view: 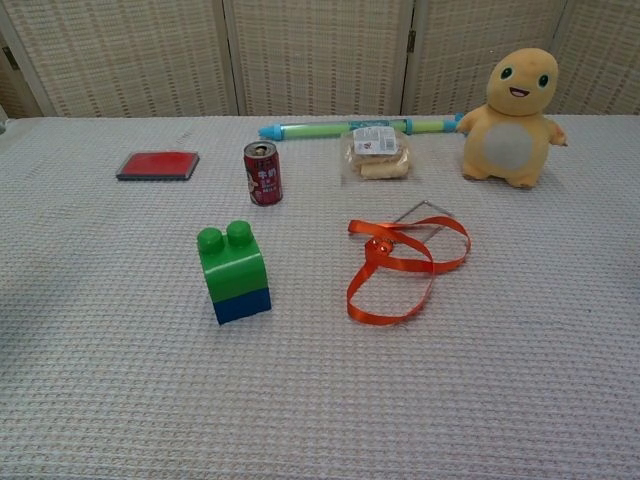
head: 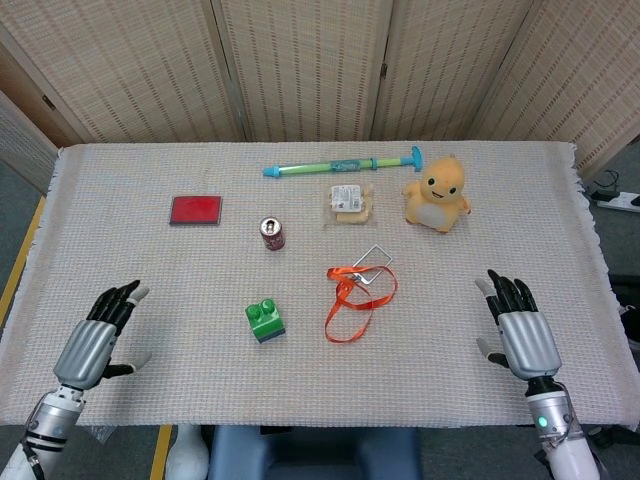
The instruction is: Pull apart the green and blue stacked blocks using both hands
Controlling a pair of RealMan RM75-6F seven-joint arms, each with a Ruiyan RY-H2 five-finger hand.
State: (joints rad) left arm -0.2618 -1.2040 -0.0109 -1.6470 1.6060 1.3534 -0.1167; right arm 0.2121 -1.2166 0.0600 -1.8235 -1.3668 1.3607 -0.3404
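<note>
— Nearest the robot?
— Two hands at the near edge of the table (head: 120, 200), seen in the head view only. Left hand (head: 96, 340) at the near left, palm down, fingers spread, holding nothing. Right hand (head: 522, 335) at the near right, likewise spread and holding nothing. Both well apart from the blocks.

— And the blocks?
— Between the hands, left of centre. Green block (view: 231, 262) stacked on top of blue block (view: 243, 305), joined, upright on the woven cloth, studs up. In the head view, the green block (head: 263, 318) with only a sliver of the blue block (head: 271, 335) showing beneath.

— To the right of the stack?
— Orange ribbon (view: 400, 270) looped on the cloth, near the blocks but apart from them. Wire loop (view: 425, 213) at its far end, touching the ribbon.

— Further back?
— Red can (view: 262, 173) upright, behind the stack. Flat red case (view: 157, 165) well to the left of the can. Wrapped snack (view: 375, 155) to the can's right, lying just in front of the long green-and-blue tube (view: 350, 126). Orange plush toy (view: 513, 106) at the far right, sitting upright, close to the tube's blue end.

— Beyond the table?
— Woven folding screen (head: 310, 70) across the back.
</note>
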